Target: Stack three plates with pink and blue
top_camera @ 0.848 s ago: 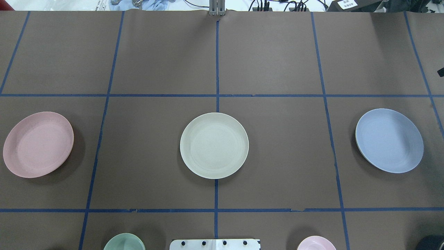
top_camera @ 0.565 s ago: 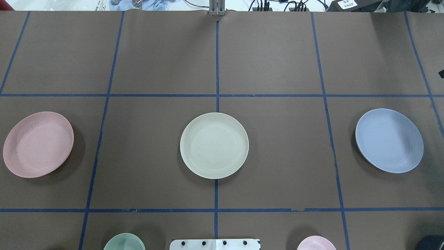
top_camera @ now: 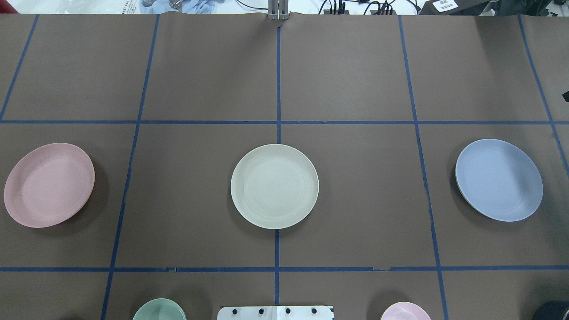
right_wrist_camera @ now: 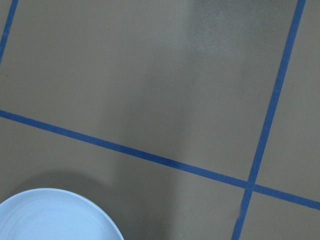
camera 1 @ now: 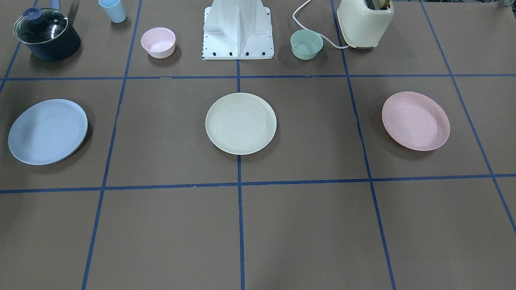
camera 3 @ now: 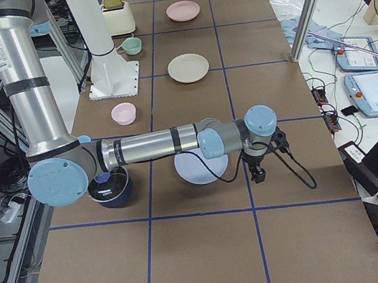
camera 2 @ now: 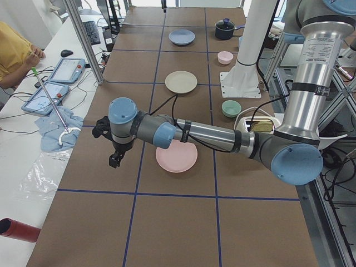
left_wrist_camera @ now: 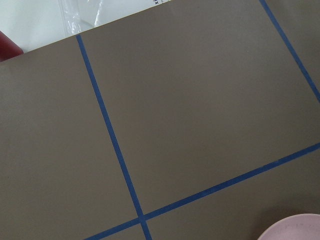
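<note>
Well, the cream-white plate (top_camera: 274, 186) lies flat in the middle of the brown table (top_camera: 355, 66), right on a blue tape line (top_camera: 278, 80). Seen from above, the pink plate (top_camera: 49, 185) is at 9 o'clock from it and the blue plate (top_camera: 498, 179) is at 3 o'clock. All three are in one row, well apart. No plate is stacked on another yet.

The left pincer (camera 2: 115, 158) hangs over the table and points down. In the left side view it is at 9 o'clock from the pink plate, near it but not touching it. Its own camera sees just a bit of pink rim down at 5 o'clock. This pincer is wide open.

The right pincer (camera 3: 256, 174) points down too. In the right side view it is at 3 o'clock from the blue plate, near it but not touching. Its camera sees the blue rim down at 7 o'clock. This one is wide open too.

In the front view, a small pink bowl (camera 1: 158, 42) is at 9 o'clock from the robot's white base (camera 1: 238, 30), and a small green bowl (camera 1: 306, 44) is at 3 o'clock. Past the pink bowl are a blue cup (camera 1: 113, 11) and a dark pot (camera 1: 46, 34) with a glass lid. Past the green bowl stands a cream toaster (camera 1: 365, 22).
</note>
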Action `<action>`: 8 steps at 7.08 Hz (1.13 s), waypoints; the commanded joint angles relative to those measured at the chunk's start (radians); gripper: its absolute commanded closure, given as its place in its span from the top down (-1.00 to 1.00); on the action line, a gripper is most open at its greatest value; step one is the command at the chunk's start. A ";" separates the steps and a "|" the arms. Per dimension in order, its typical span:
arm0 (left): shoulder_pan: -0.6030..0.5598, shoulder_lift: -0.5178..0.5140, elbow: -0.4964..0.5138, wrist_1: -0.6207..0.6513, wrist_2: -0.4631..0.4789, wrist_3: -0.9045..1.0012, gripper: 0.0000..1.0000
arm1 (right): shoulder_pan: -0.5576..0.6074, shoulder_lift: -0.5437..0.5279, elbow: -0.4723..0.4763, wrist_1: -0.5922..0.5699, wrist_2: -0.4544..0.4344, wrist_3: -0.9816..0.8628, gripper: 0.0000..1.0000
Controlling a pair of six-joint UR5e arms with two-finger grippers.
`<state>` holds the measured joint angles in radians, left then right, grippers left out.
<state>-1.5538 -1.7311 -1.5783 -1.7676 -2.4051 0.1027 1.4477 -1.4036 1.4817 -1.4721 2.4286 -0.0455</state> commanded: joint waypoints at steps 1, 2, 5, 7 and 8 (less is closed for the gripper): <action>0.044 0.030 0.001 -0.009 -0.069 -0.077 1.00 | -0.001 0.000 0.000 0.004 0.001 0.001 1.00; 0.155 0.038 0.004 -0.022 -0.059 -0.178 0.99 | -0.004 0.000 0.002 0.012 0.001 0.003 1.00; 0.335 0.129 0.044 -0.165 -0.051 -0.325 0.99 | -0.019 -0.008 -0.003 0.032 0.000 0.001 1.00; 0.431 0.133 0.113 -0.243 -0.011 -0.370 0.99 | -0.032 -0.009 -0.004 0.032 -0.008 0.001 1.00; 0.439 0.136 0.136 -0.277 0.000 -0.370 0.99 | -0.035 -0.011 -0.004 0.032 -0.009 0.001 1.00</action>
<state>-1.1452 -1.6005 -1.4780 -1.9951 -2.4260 -0.2590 1.4171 -1.4125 1.4768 -1.4405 2.4213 -0.0440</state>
